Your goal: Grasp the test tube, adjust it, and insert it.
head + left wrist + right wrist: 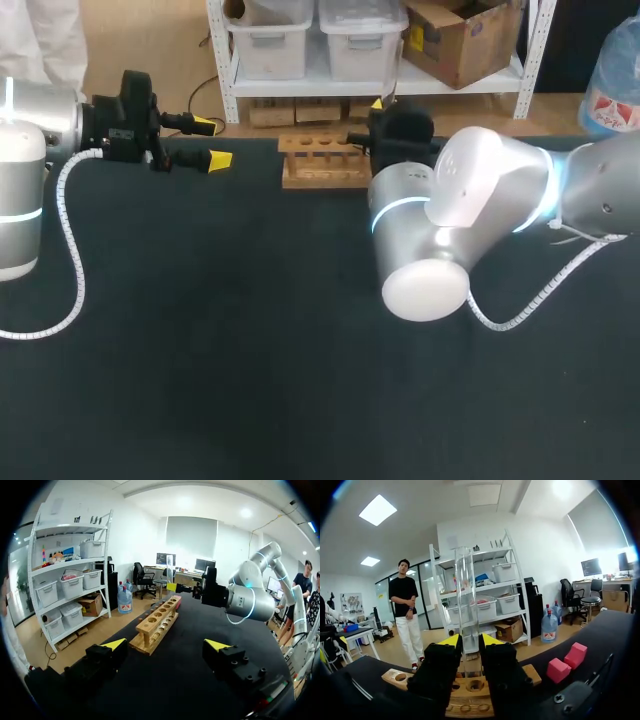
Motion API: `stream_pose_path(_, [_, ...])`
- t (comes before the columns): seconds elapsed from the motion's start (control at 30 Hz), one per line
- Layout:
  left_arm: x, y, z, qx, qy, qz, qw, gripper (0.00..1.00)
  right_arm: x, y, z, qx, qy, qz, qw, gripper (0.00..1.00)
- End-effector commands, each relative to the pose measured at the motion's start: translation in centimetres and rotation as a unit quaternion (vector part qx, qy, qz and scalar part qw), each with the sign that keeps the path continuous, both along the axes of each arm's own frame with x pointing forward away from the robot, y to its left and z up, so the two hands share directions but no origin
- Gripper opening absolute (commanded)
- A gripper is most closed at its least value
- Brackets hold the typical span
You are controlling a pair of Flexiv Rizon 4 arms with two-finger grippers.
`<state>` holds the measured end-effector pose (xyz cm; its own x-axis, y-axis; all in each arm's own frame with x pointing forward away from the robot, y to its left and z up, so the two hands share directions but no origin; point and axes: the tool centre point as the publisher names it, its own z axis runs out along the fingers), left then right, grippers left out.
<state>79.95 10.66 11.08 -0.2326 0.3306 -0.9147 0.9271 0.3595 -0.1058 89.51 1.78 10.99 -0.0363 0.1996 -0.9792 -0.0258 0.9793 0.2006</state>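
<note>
- The right claw [471, 641] is closed on the test tube [465, 590], with one yellow-tipped finger pressing each side. The clear tube stands upright and rises well past the tips.
- The tube's lower end is right above the holes of the wooden rack [470, 697]; I cannot tell whether it has entered one.
- In the head view the rack sits at 12 o'clock on the dark counter [250, 340], with the right claw just beside it at 1 o'clock.
- The left claw [212, 143] hangs at 10 o'clock with its fingers spread wide and nothing in them. It is well apart from the rack, which lies ahead of it.
</note>
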Motion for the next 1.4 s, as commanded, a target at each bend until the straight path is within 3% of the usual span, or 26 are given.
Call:
stream_pose_path(0.03, [-0.1,0.0,-0.1,-0.002,-0.003,0.001,1.000,1.00,-0.3,0.2,-0.7,0.004,-0.030,0.107,0.994,0.00])
stream_pose_path(0.73, [-0.1,0.0,-0.1,-0.002,-0.003,0.001,1.000,1.00,-0.5,-0.2,-2.7,-0.010,-0.033,0.124,0.992,0.00])
stream_pose_path(1.37, [-0.1,0.0,-0.1,-0.002,-0.003,0.001,1.000,1.00,-0.5,0.0,-3.0,-0.022,-0.040,0.167,0.985,0.00])
stream_pose_path(1.4, [-0.1,0.0,-0.1,-0.002,-0.003,0.001,1.000,1.00,-0.5,0.0,-3.0,-0.022,-0.040,0.168,0.985,0.14])
